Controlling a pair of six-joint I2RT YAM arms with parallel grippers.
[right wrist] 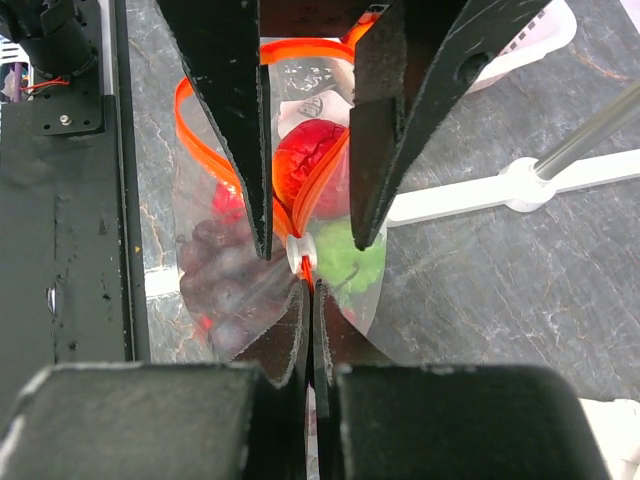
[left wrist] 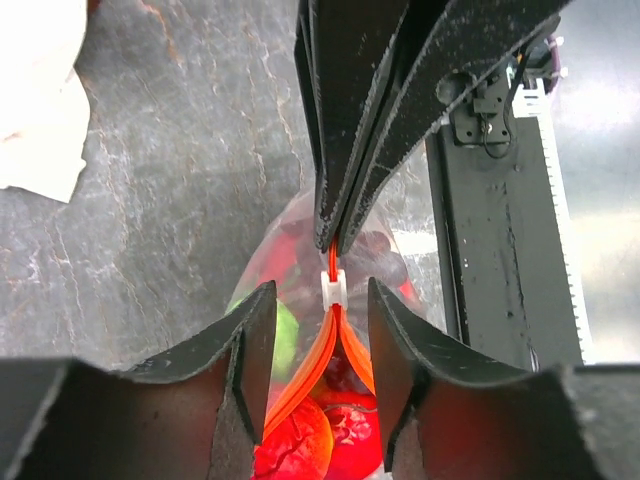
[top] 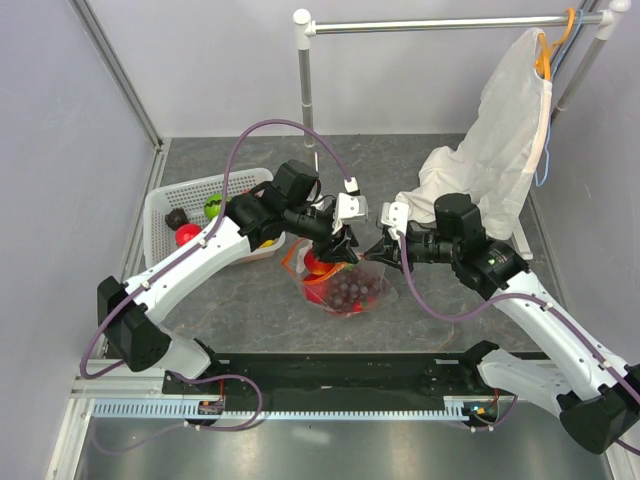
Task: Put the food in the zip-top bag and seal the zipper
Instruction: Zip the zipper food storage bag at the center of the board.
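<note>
The clear zip-top bag [top: 352,292] lies at the table's middle, holding purple grapes [right wrist: 215,270], a red apple [left wrist: 295,440] and a green piece [right wrist: 345,262]. Its orange-red zipper [left wrist: 312,370] gapes on one side of the small white slider [left wrist: 333,286]. My right gripper [right wrist: 308,288] is shut on the closed zipper end just past the slider; it shows in the top view [top: 378,247]. My left gripper [left wrist: 322,290] is open, its fingers straddling the zipper at the slider without touching it; it shows in the top view [top: 342,250].
A white slotted basket [top: 165,200] at the left holds a green piece [top: 213,207] and a red piece [top: 187,235]. A white garment cover [top: 500,130] hangs from a rack at the back right. The rack's white pole [top: 305,80] stands behind the grippers.
</note>
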